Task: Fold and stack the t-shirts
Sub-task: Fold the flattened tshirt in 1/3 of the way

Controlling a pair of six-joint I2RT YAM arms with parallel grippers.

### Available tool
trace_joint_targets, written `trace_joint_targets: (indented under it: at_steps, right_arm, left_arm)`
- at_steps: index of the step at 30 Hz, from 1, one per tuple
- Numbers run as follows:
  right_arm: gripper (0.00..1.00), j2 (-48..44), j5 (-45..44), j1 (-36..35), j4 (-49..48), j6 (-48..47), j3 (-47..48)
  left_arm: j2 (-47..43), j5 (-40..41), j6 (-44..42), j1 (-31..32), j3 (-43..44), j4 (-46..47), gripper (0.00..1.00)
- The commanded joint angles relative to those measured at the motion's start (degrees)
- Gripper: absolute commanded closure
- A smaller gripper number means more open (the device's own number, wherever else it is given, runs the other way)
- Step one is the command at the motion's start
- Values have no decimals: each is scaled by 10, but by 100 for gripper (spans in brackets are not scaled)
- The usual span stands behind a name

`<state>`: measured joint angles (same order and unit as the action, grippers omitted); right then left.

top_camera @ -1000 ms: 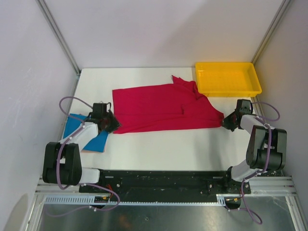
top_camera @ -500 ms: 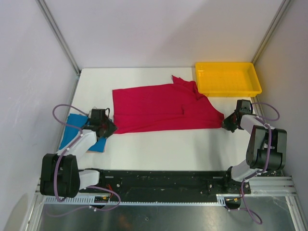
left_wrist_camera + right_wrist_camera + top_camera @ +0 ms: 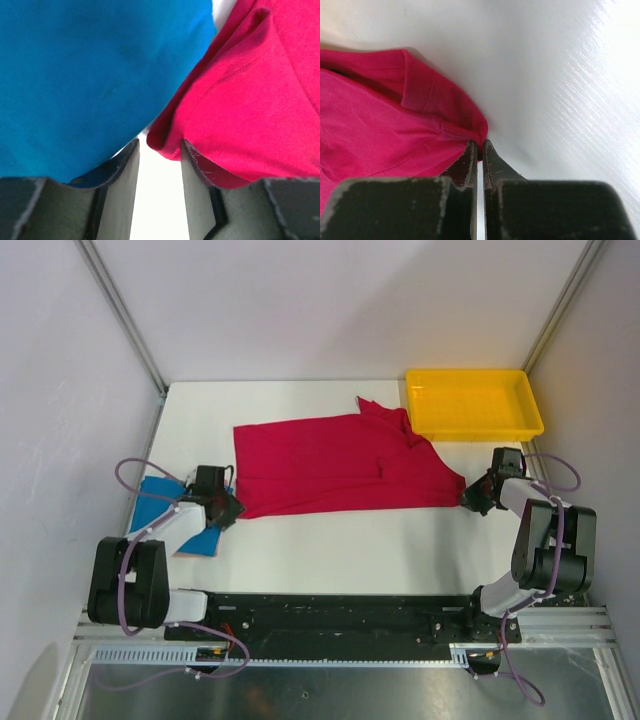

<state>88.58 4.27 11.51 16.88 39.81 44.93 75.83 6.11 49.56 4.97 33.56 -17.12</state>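
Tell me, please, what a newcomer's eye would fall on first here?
The crimson t-shirt lies spread across the middle, its right corner pinched by the right fingers. Next come the yellow tray at the far right corner and the blue t-shirt at the left edge, beside the open left fingers.

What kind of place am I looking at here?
Likely a robotics lab test cell: two arms bolted to a metal rail, a white table boxed in by plain panels, a red t-shirt and yellow tray.

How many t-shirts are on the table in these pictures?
2. The red t-shirt lies spread across the middle of the table; the blue t-shirt lies at the left edge, partly under the left arm. Another could be hidden under them.
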Motion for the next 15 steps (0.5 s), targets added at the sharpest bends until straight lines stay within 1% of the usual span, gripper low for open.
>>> trace_joint_targets:
  at_steps: [1, 4, 6, 9, 10, 12, 15]
  right_arm:
    - [100, 4, 3, 4, -1, -10, 19]
    - [100, 4, 5, 4, 1, -10, 19]
    - [100, 2, 3, 4, 6, -10, 19]
    - [100, -8, 1, 8, 22, -7, 19]
    - [100, -12, 1, 12, 30, -6, 19]
    - [100, -24, -8, 18, 54, -3, 18]
    - [100, -51, -29, 34, 113, 3, 16]
  left_arm:
    - [27, 21, 16, 10, 25, 15, 58]
    - [42, 27, 19, 19, 31, 15, 66]
    - [44, 34, 22, 25, 31, 15, 76]
    - [44, 38, 21, 31, 34, 15, 93]
    - [41, 38, 21, 33, 35, 14, 97]
    - [28, 41, 20, 39, 33, 7, 99]
    - [-6, 57, 21, 46, 27, -21, 100]
